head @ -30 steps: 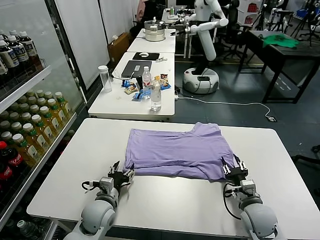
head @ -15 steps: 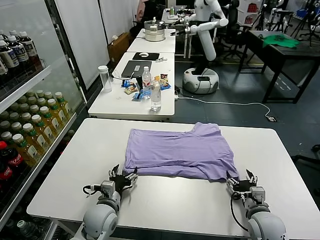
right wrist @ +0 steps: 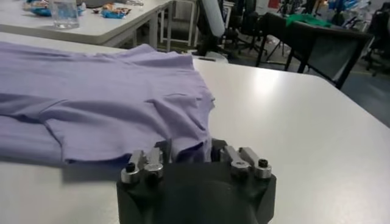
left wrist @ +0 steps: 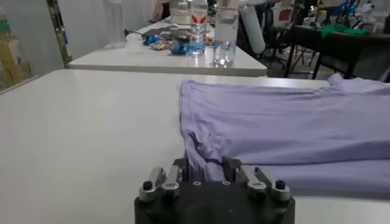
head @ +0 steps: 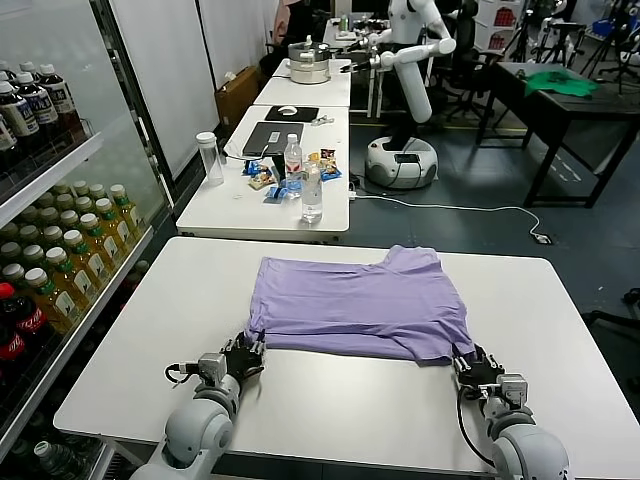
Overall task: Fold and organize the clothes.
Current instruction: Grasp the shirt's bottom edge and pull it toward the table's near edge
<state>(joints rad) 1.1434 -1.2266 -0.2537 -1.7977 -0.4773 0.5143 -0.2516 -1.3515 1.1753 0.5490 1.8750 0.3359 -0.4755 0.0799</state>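
The lavender T-shirt (head: 360, 305) lies folded flat on the white table (head: 350, 410). My left gripper (head: 248, 352) is at the shirt's near left corner and is closing on it; in the left wrist view the fabric (left wrist: 286, 122) bunches between the fingers of the gripper (left wrist: 206, 165). My right gripper (head: 472, 362) is at the near right corner and is closing on it; in the right wrist view the shirt (right wrist: 103, 91) runs into the closing gripper (right wrist: 187, 149). Both corners stay low on the table.
A shelf of drink bottles (head: 60, 260) stands close on the left. Behind my table is another white table (head: 230, 205) with bottles (head: 312, 190) and a laptop. A green cloth (head: 560, 80) lies on a dark table far right. Another robot (head: 405, 60) stands at the back.
Both grippers were open just short of the shirt's near edge. They have moved forward onto the near corners and are closing on the fabric.
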